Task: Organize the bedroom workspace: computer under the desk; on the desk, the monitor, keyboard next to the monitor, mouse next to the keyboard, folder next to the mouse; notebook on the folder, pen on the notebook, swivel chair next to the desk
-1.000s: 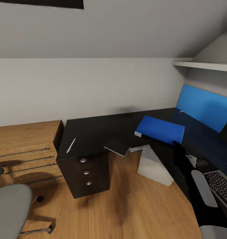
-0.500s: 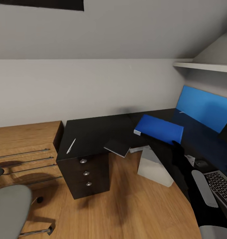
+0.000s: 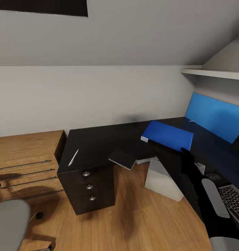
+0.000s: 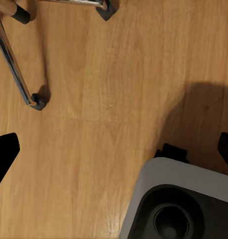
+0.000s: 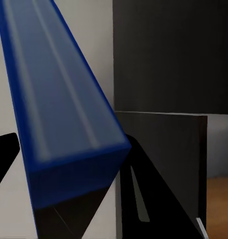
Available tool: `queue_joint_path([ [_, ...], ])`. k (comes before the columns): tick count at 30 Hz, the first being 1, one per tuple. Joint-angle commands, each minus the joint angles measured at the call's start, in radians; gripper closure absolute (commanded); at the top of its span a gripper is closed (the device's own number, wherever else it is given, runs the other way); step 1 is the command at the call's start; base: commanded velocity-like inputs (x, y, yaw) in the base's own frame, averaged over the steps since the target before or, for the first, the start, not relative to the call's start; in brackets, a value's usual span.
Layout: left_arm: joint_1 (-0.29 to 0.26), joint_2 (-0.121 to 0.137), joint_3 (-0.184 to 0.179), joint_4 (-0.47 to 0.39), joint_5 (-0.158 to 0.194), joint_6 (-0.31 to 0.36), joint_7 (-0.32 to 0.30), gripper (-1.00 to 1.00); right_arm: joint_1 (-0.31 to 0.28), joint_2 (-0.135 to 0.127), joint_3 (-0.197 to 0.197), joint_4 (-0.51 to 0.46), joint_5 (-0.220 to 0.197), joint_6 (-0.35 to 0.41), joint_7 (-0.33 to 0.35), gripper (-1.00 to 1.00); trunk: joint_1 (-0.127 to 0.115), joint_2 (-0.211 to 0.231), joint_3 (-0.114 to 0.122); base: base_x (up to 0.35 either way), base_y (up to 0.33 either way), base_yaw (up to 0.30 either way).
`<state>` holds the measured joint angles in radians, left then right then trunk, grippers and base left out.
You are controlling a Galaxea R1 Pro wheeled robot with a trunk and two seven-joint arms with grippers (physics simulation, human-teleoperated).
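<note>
Right claw (image 3: 185, 150) grips your blue folder (image 3: 167, 135) by one edge, holding it above the black table (image 3: 98, 143); its fingers stay hidden behind the cover. Left of the folder, notebook (image 3: 123, 159) overhangs the table's front edge and pen (image 3: 73, 157) lies farther off. Since a second ago, only your camera has shifted.

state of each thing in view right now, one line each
folder: held by the right gripper at its near edge, over the desk
notebook: flat, overhanging the desk's front edge
pen: lying on the desk above the drawers
computer: on the floor, upright, partly under the desk
keyboard: flat on the desk
drawers: all three closed
left gripper: open, over the floor
</note>
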<state>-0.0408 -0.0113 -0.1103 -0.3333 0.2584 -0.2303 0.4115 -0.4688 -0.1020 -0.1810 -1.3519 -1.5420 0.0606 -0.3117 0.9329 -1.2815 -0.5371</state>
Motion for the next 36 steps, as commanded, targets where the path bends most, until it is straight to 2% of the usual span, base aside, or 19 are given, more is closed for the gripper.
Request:
queue_joint_path([
  [1,-0.001,0.001,-0.008,0.0,0.01,-0.004,0.006,-1.0,-0.001,0.0,-0.002,-0.002,-0.004,0.005,-0.006,1.0,0.0,0.0,0.0,0.033,-0.015,0.0],
  [9,-0.001,0.001,-0.008,0.0,0.01,-0.004,0.0,-1.0,-0.001,-0.001,0.0,-0.018,0.0,0.006,-0.005,1.0,0.0,0.0,0.001,0.057,-0.004,0.0],
  [17,-0.001,0.001,-0.008,0.0,0.01,-0.004,-0.016,-1.0,-0.001,-0.001,0.0,-0.014,-0.003,0.028,-0.004,1.0,0.0,0.0,0.001,0.282,-0.055,0.0],
  [27,-0.001,0.001,-0.008,0.001,0.01,-0.004,-0.017,-1.0,-0.001,-0.001,-0.001,-0.009,0.003,0.02,-0.005,1.0,0.0,0.0,0.001,0.244,-0.096,0.0],
  [31,-0.001,0.001,-0.008,0.001,0.01,-0.004,-0.017,-1.0,-0.001,-0.001,0.0,0.007,0.006,-0.014,-0.006,1.0,0.0,0.0,0.001,0.035,-0.027,0.0],
  [36,-0.001,0.001,-0.008,0.001,0.01,-0.004,-0.017,-1.0,-0.001,0.0,0.004,0.069,0.024,-0.144,-0.005,1.0,0.0,0.0,0.001,0.008,-0.006,0.0],
])
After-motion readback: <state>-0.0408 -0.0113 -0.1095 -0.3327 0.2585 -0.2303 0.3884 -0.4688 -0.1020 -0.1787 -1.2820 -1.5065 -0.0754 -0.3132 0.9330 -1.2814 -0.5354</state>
